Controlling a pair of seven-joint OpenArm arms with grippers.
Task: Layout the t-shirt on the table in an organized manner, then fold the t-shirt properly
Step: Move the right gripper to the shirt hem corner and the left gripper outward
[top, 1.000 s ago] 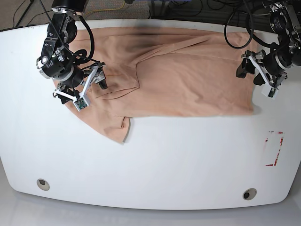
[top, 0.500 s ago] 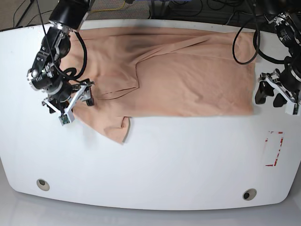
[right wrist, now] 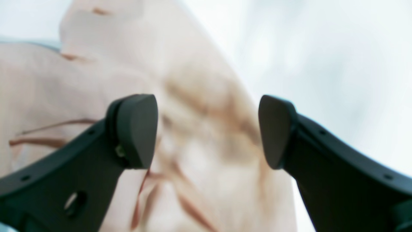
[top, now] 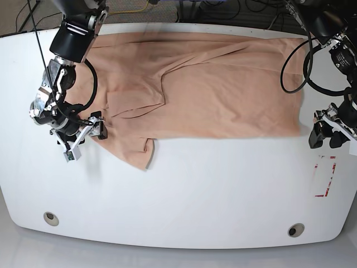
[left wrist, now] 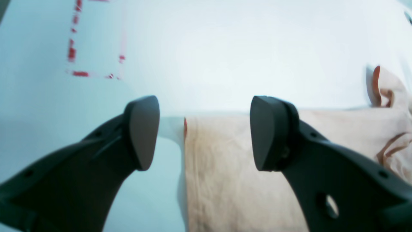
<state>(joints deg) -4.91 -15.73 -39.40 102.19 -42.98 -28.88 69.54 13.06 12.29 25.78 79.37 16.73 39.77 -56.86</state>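
While t-shirt (top: 212, 95) lies flat, left gripper (left wrist: 204, 135) gapes over hem; right gripper (right wrist: 207, 132) unclenched.

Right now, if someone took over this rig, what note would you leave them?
Left tool: open, empty, hanging over the shirt's corner near the red rectangle.
Right tool: open, empty, over the shirt's other end.
Shirt lies spread along the table's far edge; one sleeve sticks out toward the front with its tip curled.
Done: rough layout.
Left: smooth the creases, flatten the sleeve, then all folds.
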